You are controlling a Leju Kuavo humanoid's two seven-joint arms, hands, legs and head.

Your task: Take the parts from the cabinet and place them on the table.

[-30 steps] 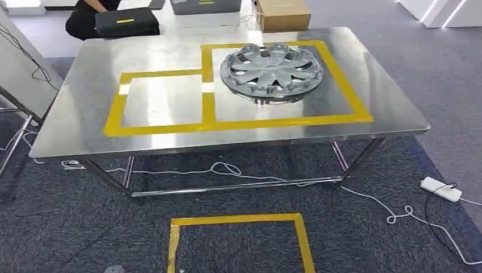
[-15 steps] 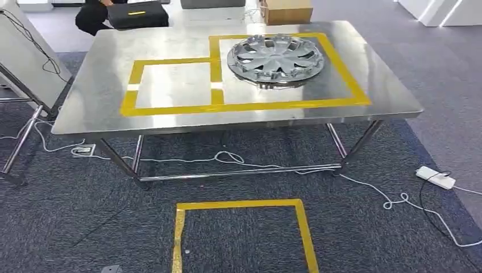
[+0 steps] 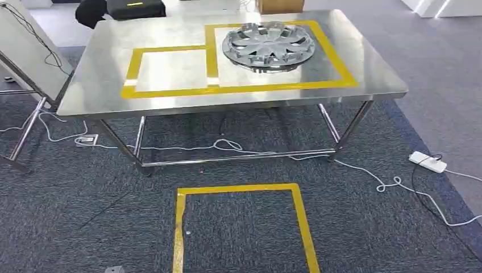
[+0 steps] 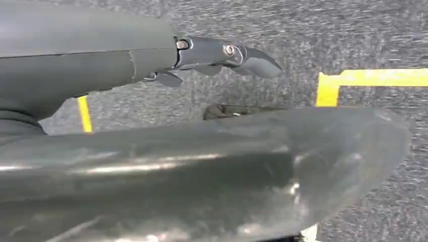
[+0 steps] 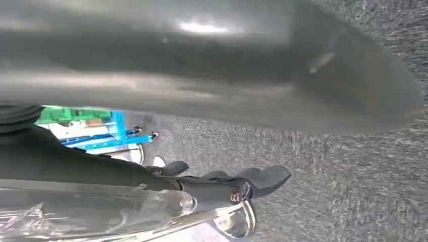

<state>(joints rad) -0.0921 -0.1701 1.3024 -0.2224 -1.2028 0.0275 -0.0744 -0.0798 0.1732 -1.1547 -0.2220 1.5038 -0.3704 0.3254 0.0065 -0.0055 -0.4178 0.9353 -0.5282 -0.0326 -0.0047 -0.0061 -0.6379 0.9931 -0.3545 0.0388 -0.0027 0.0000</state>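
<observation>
One broad stretch of dark grey carpet [image 3: 85, 216] fills the lower part of the head view, and on it stands a steel table [image 3: 91, 91] with a polished top on thin metal legs. Yellow tape on the tabletop marks out two adjoining rectangles, a smaller one [image 3: 170, 69] on the left and a larger one [image 3: 335, 62] on the right. Inside the larger rectangle lies the task's part, a silver wheel cover [image 3: 268, 45], flat on the steel with its spokes facing up. It sits toward the far left of that rectangle, close to the tape that divides the two.

On the carpet in front of the table a yellow tape square [image 3: 241, 190] is marked out. A white cable [image 3: 227, 147] runs in loops under the table and out to a white power strip [image 3: 427, 162] at the right. At the left edge stands a tilted light panel [image 3: 25, 54] on a metal frame. Beyond the far edge of the table are a dark case [image 3: 133, 8] and part of a cardboard box [image 3: 278, 5].

The left hand [image 4: 217, 53] shows in its wrist view above the carpet, its dark fingers stretched out and holding nothing. The right hand [image 5: 227, 184] shows in its wrist view likewise, fingers extended over the carpet with nothing between them.
</observation>
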